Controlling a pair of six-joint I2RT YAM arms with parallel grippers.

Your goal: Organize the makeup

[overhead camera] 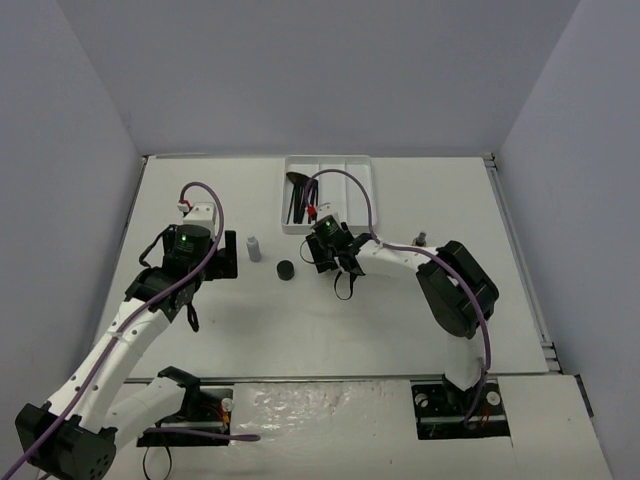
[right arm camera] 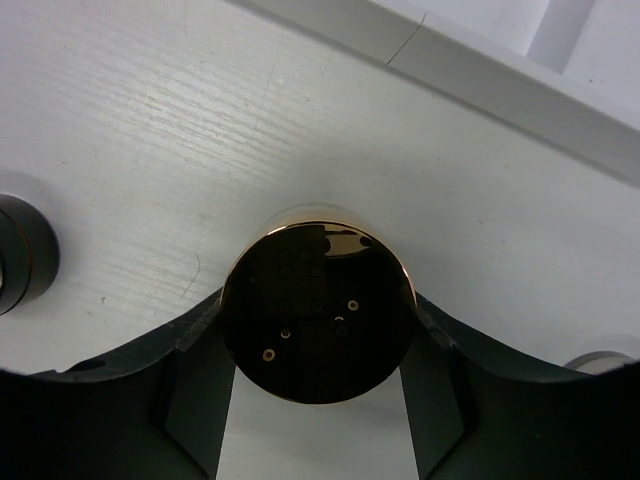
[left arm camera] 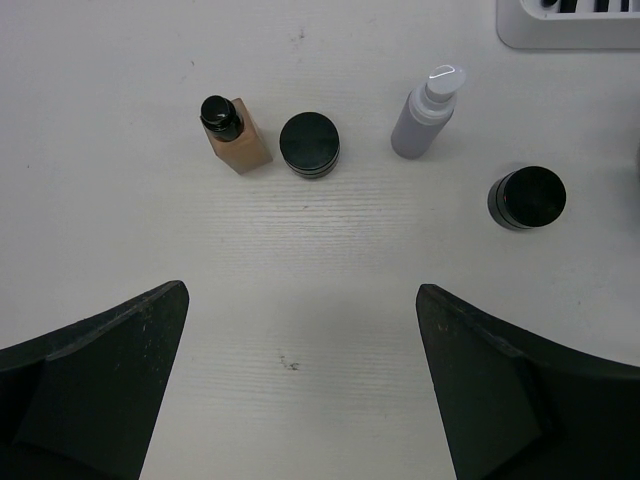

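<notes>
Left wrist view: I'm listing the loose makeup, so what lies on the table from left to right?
In order: tan bottle with black cap → round black compact → pale spray bottle → black-lidded jar.

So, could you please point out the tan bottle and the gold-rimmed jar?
tan bottle (left arm camera: pixel 245 148), left wrist view, on its body.
gold-rimmed jar (right arm camera: pixel 318 312), right wrist view, on its dark top.

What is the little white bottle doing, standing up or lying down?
Standing up: the white bottle sits on its base with its cap on top.
</notes>
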